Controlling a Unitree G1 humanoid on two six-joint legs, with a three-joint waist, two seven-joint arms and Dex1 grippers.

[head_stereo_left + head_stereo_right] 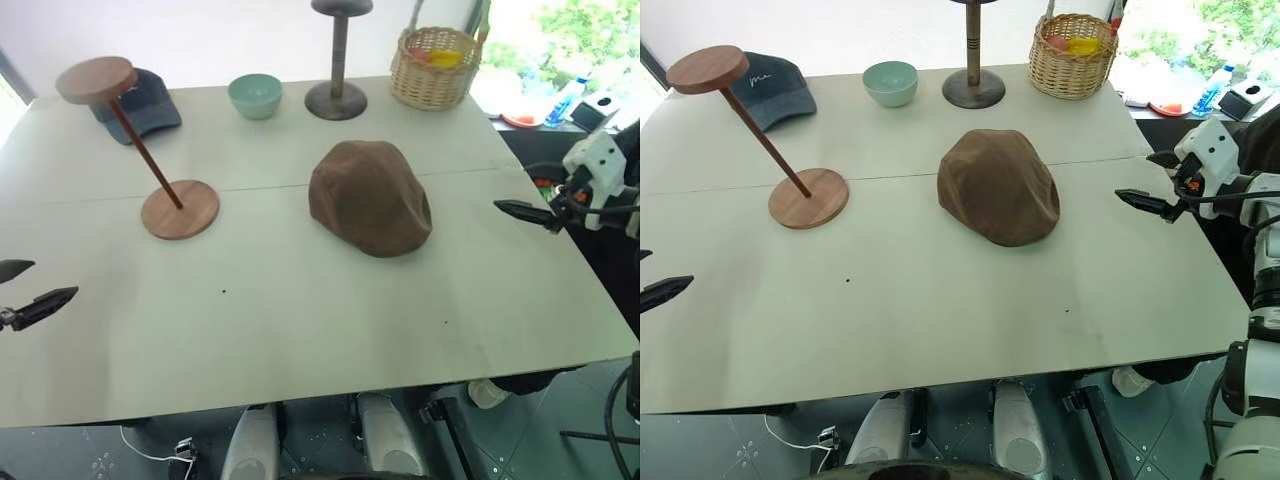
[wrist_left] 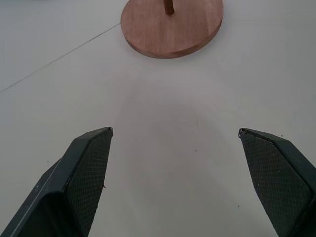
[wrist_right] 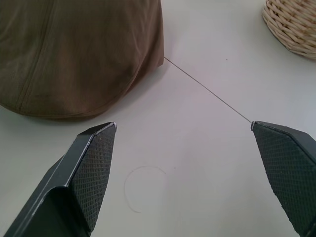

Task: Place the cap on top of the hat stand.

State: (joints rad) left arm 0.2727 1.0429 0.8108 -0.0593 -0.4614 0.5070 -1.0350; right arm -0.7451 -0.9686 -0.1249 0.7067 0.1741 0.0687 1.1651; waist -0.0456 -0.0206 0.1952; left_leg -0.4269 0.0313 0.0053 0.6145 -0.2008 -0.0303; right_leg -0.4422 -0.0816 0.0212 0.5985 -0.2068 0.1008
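Plainly nothing is gripped yet: the brown flat cap (image 1: 370, 197) lies brim-down at the frame's centre, on the pale table (image 1: 300, 330), free on every side. Toward the upper left, the wooden hat stand (image 1: 150, 150) leans, its round top bare, probably left clear to receive the cap. At the right edge the right gripper (image 1: 535, 215) points at the cap, jaws spread wide and empty; at the lower left the left gripper (image 1: 25, 290) likewise gapes, holding nothing. Open tabletop separates cap and stand.

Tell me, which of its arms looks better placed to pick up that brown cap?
Probably the right. The right gripper, open, hangs just beside the cap and faces it. The left gripper, also open, faces the hat stand instead.
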